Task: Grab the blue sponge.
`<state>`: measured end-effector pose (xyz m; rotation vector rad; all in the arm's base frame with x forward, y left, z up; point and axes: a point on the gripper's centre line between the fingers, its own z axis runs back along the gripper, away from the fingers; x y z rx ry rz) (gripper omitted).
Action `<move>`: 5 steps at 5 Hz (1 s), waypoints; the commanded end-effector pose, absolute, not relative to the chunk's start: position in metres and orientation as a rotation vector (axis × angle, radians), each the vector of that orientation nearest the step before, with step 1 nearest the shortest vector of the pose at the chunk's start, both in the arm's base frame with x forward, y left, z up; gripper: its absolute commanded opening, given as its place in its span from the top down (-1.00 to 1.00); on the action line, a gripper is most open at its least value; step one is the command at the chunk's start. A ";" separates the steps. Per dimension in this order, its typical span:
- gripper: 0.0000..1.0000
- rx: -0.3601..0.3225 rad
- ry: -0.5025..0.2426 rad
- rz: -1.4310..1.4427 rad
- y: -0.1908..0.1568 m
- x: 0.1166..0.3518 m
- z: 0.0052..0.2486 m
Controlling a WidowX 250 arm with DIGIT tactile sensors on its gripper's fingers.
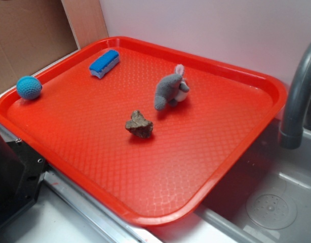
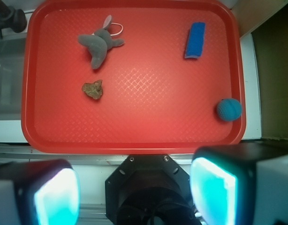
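End effector (image 2: 134, 187) spread wide, high above tray (image 2: 134, 136), blue sponge (image 2: 195, 40) untouched.

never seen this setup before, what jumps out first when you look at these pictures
The big red tray fills both views, resting over a grey sink with a faucet at its edge. Four small things lie scattered and apart on it: the blue sponge and teal crocheted ball toward one side, the grey plush toy and brown rock-like lump toward the other. In the wrist view, the gripper hangs open off the tray, its fingers glowing cyan.
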<state>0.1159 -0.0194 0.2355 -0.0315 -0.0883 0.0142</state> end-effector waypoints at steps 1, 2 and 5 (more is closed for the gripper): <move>-1.00 -0.032 -0.088 0.014 -0.019 0.116 0.235; -1.00 0.013 -0.104 0.103 -0.002 0.133 0.224; -1.00 0.107 -0.255 0.391 0.050 0.170 0.171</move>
